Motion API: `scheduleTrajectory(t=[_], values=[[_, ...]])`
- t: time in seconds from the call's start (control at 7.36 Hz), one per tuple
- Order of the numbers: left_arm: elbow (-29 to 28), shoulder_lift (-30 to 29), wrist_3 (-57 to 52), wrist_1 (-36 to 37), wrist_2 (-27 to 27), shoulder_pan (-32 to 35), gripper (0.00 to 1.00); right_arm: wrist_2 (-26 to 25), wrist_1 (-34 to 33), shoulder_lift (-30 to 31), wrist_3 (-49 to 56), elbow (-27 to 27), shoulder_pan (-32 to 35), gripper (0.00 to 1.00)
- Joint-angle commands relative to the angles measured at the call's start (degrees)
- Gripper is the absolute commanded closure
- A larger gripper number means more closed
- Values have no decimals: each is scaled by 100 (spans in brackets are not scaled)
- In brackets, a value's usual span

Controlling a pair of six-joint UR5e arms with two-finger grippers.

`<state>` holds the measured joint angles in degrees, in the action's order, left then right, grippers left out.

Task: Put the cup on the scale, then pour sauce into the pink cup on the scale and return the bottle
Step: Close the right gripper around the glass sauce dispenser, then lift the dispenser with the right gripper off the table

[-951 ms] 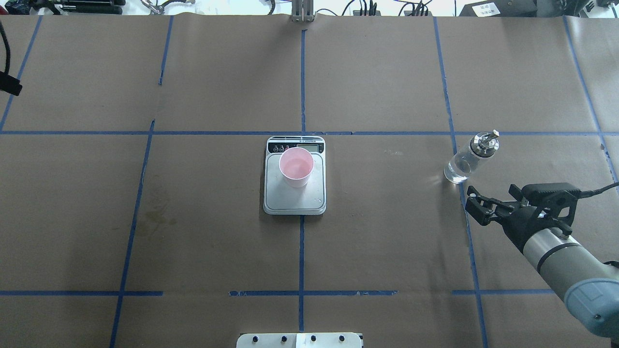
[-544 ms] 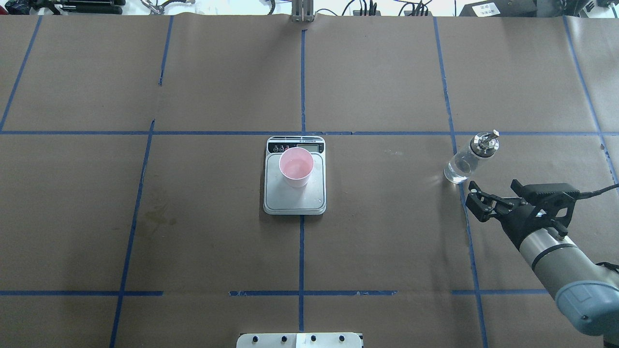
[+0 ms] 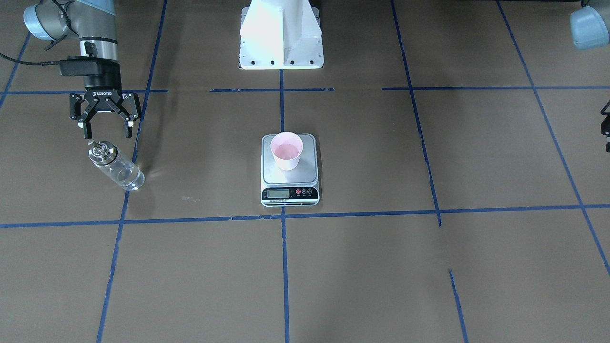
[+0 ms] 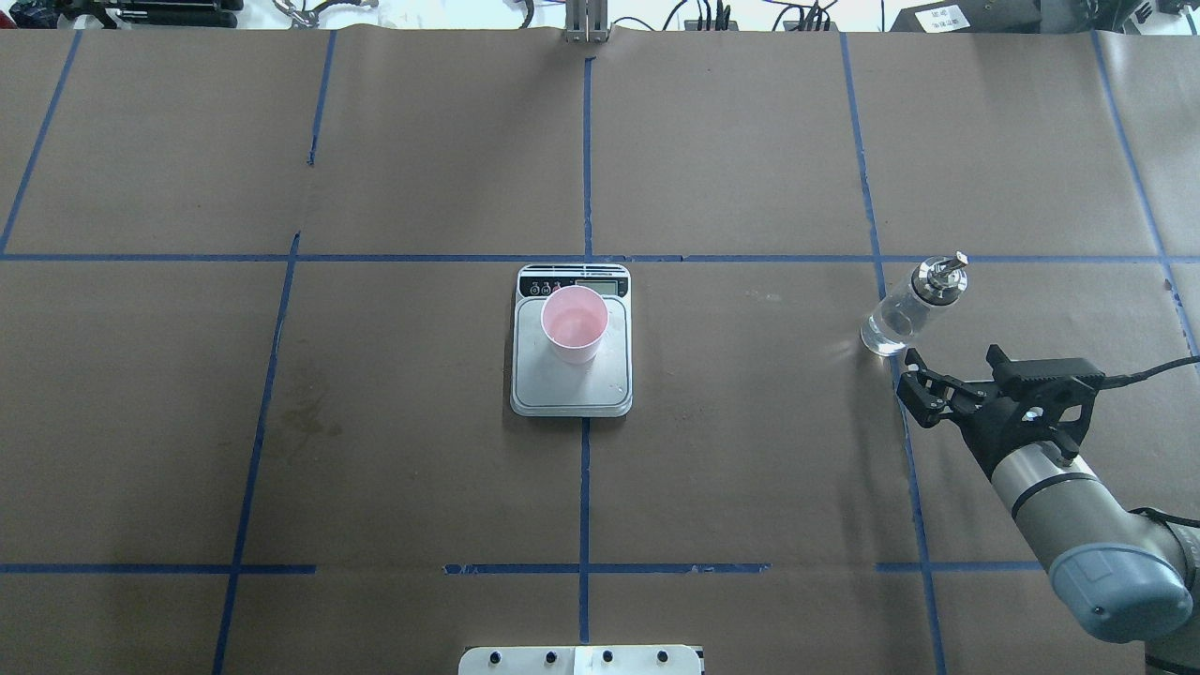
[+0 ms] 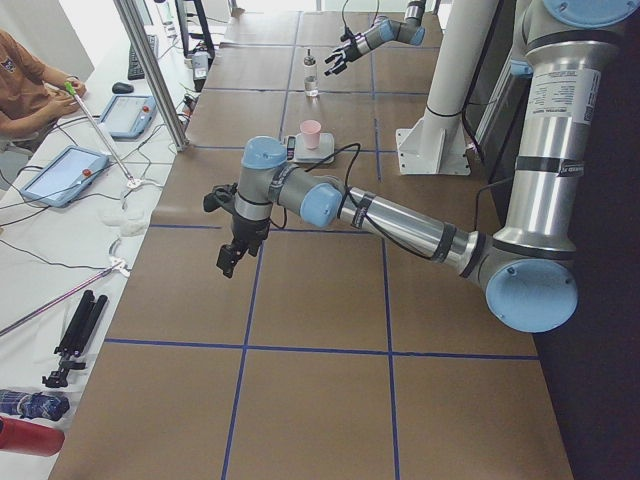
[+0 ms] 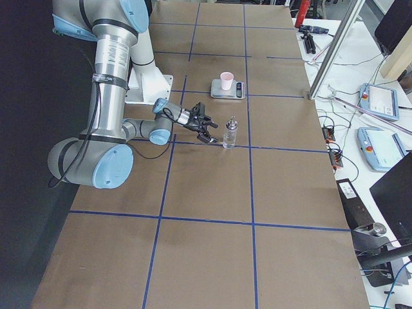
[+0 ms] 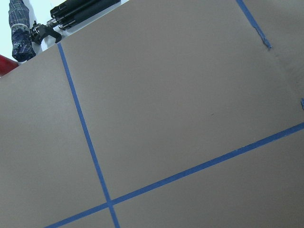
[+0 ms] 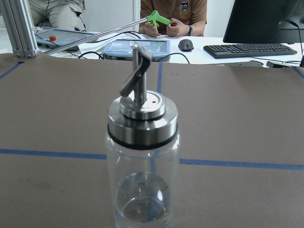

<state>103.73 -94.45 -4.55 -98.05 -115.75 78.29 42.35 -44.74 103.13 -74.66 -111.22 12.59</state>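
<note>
The pink cup (image 4: 574,323) stands upright on the scale (image 4: 562,386) at the table's middle; both also show in the front view, the cup (image 3: 286,150) on the scale (image 3: 289,193). The glass bottle (image 4: 900,314) stands upright on the table at the right, with clear sauce (image 8: 142,209) low inside. My right gripper (image 4: 914,386) is open and empty just short of the bottle (image 3: 116,166), not touching it; in the front view the right gripper (image 3: 107,133) sits behind the spout. My left gripper (image 5: 228,258) hangs over bare table far to the left; it is open.
The robot base (image 3: 281,38) stands on the near side of the scale. Blue tape lines grid the brown table. Beyond the far edge are an aluminium post (image 6: 335,45), tablets, a keyboard (image 8: 256,50) and a seated person (image 8: 173,14).
The right arm has shifted a little, its gripper staying open near the bottle. The left arm's part at the overhead view's left edge has moved out of view.
</note>
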Motion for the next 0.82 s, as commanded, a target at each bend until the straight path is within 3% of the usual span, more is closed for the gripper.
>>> scheduleTrajectory(t=[0.0, 0.14, 0.68], values=[[-125, 14, -125, -100, -148, 99, 0, -51, 0, -378, 82, 248, -2, 0], [-194, 14, -134, -109, -289, 99, 0, -112, 0, -642, 318, 468, -2, 0], [-212, -64, -90, -92, -317, 90, 0, -113, 9, -715, 907, 575, 374, 0]])
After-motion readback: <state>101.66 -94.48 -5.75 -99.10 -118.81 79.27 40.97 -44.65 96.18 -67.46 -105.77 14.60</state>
